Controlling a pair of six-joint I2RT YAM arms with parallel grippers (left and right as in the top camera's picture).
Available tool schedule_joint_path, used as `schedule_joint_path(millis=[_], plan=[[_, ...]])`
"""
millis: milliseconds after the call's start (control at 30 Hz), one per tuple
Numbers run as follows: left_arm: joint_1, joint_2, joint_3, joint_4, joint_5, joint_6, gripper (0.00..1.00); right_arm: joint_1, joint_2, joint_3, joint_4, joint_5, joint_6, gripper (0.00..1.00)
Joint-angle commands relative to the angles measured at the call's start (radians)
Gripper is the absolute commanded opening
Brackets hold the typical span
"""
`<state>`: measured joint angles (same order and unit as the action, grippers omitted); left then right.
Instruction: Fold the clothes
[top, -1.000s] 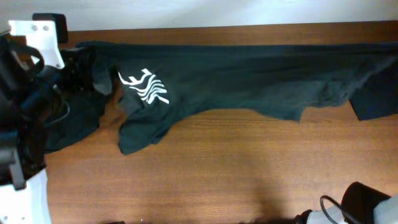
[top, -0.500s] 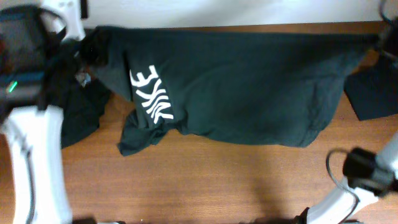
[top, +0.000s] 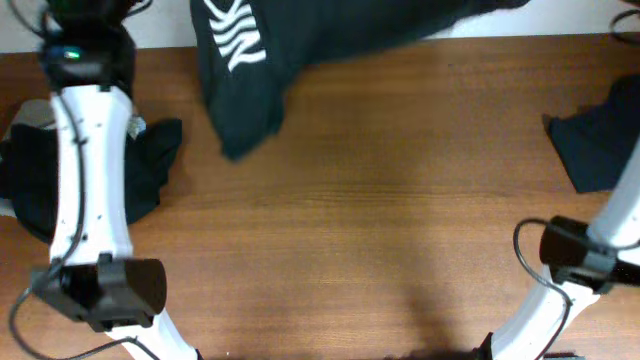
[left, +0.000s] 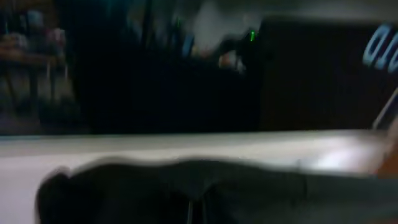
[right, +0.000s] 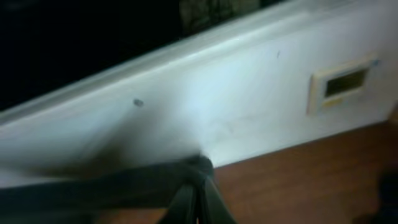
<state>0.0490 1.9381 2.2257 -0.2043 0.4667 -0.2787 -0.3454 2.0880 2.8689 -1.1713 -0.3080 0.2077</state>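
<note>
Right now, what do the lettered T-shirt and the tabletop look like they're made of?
T-shirt: soft knit fabric, probably cotton jersey, matte dark green; it drapes and creases where it hangs. White letters: look like a flat print. Tabletop: brown wood or wood-grain laminate with a low sheen; fine grain lines show, but the pictures do not settle which.

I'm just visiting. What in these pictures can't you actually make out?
T-shirt: overhead, cut off by the top edge, so its white letters can't be read whole.
Left gripper: left wrist view, blurred, dark cloth over it; open or shut unclear.
Dark garment on the right: overhead, cut by the frame edge; its kind is unclear.
Dark garment on the left: overhead, partly hidden under the left arm.
</note>
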Motion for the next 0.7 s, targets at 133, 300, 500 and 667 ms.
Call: schedule_joint_path(millis=[133,300,500,667], plan=[[0.029,0.008,0.127,-0.948,-0.044,0.105,0.00,-0.043,0.019,-0.142,-0.373,0.526,-0.073,0.04],[-0.065,0.165,0.091,-1.329,-0.044,0.217,0.00,-0.056,0.024,-0.451,-0.426,0.622,-0.060,0.04],[-0.215,0.275,-0.132,-1.484,-0.138,0.318,0.00,-0.148,0.024,-0.749,-0.437,0.694,0.040,0.04],[-0.311,0.275,-0.355,-1.450,-0.142,0.342,0.03,-0.225,0.024,-0.809,-0.420,0.636,0.067,0.04]])
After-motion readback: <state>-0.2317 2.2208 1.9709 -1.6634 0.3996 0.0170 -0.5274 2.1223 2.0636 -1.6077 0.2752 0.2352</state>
